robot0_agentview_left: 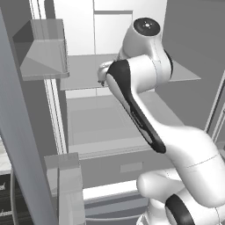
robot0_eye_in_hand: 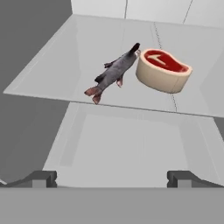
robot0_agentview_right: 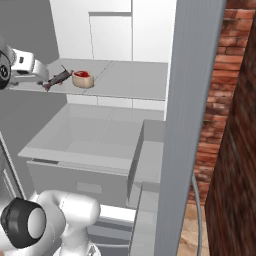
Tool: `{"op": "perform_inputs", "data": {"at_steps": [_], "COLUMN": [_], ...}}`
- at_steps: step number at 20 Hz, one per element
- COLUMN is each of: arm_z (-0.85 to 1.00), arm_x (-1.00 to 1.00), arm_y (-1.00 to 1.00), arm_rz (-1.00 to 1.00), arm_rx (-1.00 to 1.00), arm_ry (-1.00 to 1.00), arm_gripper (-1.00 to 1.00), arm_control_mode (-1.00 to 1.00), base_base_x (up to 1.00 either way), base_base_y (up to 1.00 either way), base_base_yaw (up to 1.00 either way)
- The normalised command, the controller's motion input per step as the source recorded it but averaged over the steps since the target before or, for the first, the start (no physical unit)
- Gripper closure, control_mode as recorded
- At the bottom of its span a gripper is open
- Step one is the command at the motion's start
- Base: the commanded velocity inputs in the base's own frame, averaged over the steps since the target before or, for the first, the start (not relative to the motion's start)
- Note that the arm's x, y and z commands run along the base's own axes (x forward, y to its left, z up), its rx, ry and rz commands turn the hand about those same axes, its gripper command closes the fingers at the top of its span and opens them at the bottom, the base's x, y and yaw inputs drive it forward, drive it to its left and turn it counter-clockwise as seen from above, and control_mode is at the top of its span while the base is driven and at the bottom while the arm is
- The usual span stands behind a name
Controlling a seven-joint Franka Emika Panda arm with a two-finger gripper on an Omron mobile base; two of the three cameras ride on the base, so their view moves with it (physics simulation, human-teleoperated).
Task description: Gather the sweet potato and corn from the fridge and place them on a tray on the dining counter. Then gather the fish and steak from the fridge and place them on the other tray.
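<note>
I am looking into the open fridge (robot0_agentview_left: 88, 74). A grey fish (robot0_eye_in_hand: 114, 73) with a reddish tail lies on its glass shelf (robot0_eye_in_hand: 52, 65), head touching or nearly touching the steak (robot0_eye_in_hand: 162, 70), a red slab with a pale fat rim. In the right base view the fish (robot0_agentview_right: 59, 78) sits left of the shelf's middle and the steak (robot0_agentview_right: 83, 79) near its middle. My gripper (robot0_eye_in_hand: 112, 177) is open and holds nothing. It hovers in front of the shelf, short of the fish. The sweet potato, corn, trays and dining counter are out of view.
Below the shelf is a wide grey drawer (robot0_agentview_right: 85, 150). The open fridge door (robot0_agentview_right: 192, 100) stands close on the right, and its bins (robot0_agentview_right: 150, 150) jut inward. Another door with bins (robot0_agentview_left: 44, 57) stands on the left. A brick wall (robot0_agentview_right: 235, 125) lies beyond.
</note>
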Motion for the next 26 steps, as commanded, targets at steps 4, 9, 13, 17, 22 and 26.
{"op": "perform_inputs", "data": {"at_steps": [4,9,13,17,22,26], "arm_z": [-0.22,-0.13,-0.04,-0.11,-0.22,-0.30], "arm_x": [0.83,0.81,0.71,0.62,0.50,0.38], "arm_y": [0.00,0.00,0.08,0.16,0.13,0.07], "arm_rz": [-0.09,-0.12,-0.09,-0.06,-0.05,-0.04], "arm_rx": [0.01,0.02,0.04,0.04,0.02,0.00], "arm_ry": [0.00,0.03,0.11,0.11,0.10,0.05], "arm_gripper": [-1.00,-1.00,-1.00,-1.00,-1.00,-1.00], "arm_control_mode": [-1.00,-1.00,-1.00,-1.00,-1.00,-1.00], "base_base_x": [0.00,0.00,0.00,0.00,0.00,0.00], "base_base_y": [0.00,0.00,0.00,0.00,0.00,0.00], "base_base_yaw": [0.00,0.00,0.00,0.00,0.00,0.00]}}
